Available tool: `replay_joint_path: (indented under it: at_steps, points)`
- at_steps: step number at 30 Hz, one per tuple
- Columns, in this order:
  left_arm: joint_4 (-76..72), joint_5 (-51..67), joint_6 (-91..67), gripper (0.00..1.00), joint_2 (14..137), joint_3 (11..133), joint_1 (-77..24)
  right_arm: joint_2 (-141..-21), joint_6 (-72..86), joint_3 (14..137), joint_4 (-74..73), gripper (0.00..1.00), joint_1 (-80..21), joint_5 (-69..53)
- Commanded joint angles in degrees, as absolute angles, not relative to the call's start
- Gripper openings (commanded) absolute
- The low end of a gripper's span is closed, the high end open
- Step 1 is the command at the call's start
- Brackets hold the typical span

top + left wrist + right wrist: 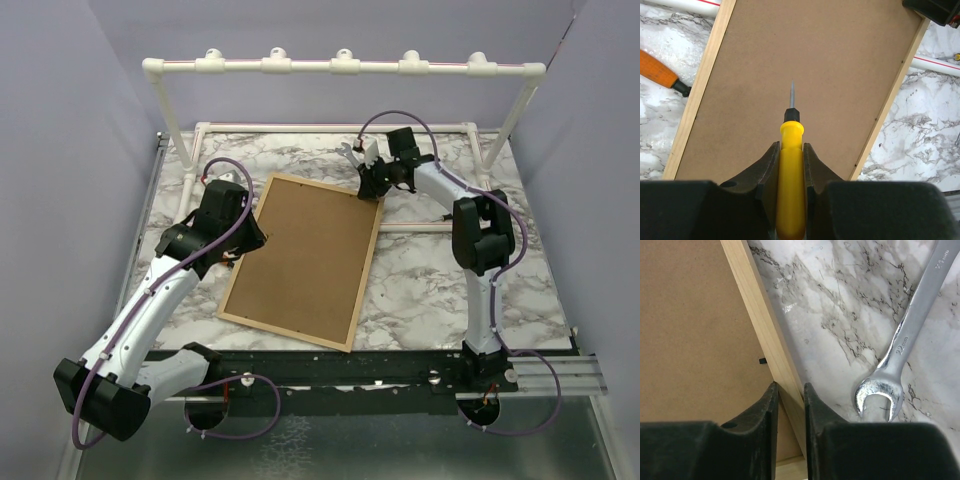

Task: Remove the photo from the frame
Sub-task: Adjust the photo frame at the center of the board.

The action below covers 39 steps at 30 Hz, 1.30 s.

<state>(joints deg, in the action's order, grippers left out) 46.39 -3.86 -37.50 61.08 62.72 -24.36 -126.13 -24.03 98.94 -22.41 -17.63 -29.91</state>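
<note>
We saw the left gripper (791, 147) closed narrowly on a screwdriver (791, 190), its two dark fingers pressed against either side of the smooth yellow plastic handle. A black collar and a thin grey metal shaft pointed out over the frame (300, 260); we could not tell whether the tip touched it.

The right gripper (790, 387) stood with its jaws drawn narrow about the frame's light-wood edging close to the far right corner, with the strip filling the gap between the fingers.

The frame was a large rectangle lying flat and face down near the middle of the table (420, 280), turned at a slant between the two arms. Only its matt brown fibreboard back showed, bordered by thin pale wood with a fine grain. Its front was hidden against the tabletop.

The table had a glossy white marble pattern with grey veins. A shiny steel open-ended wrench (900, 350) lay on it just beside the frame's edge. An orange-handled tool (657, 67) lay off the opposite edge, and a white pipe rack (340, 66) stood at the back.
</note>
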Motion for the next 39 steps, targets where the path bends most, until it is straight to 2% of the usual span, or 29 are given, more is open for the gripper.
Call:
replay_joint_path:
  at_steps: [1,8,17,21,28,39]
  points:
    - [46.8,-2.6,-36.7,0.00,60.9,62.0,-23.7,-127.7,-23.2,99.6,-23.2,0.15,-17.4,-23.3]
    - [46.5,-1.9,-36.9,0.00,60.2,61.1,-23.4,-122.0,-17.1,93.7,-19.9,0.01,-16.4,-17.5]
    - [45.0,-0.1,-37.3,0.00,58.8,59.1,-23.3,-109.1,-8.8,80.0,-16.2,0.01,-16.4,-7.6]
    - [43.7,1.1,-38.1,0.00,58.1,57.3,-23.2,-106.3,-6.2,76.7,-16.2,0.01,-16.4,-5.0]
    - [40.0,4.6,-39.9,0.00,56.4,51.1,-23.3,-102.0,-1.1,69.6,-16.0,0.01,-14.8,7.5]
    - [35.2,7.3,-42.5,0.00,55.0,44.8,-23.2,-97.5,7.3,62.9,-14.3,0.01,-7.2,10.1]
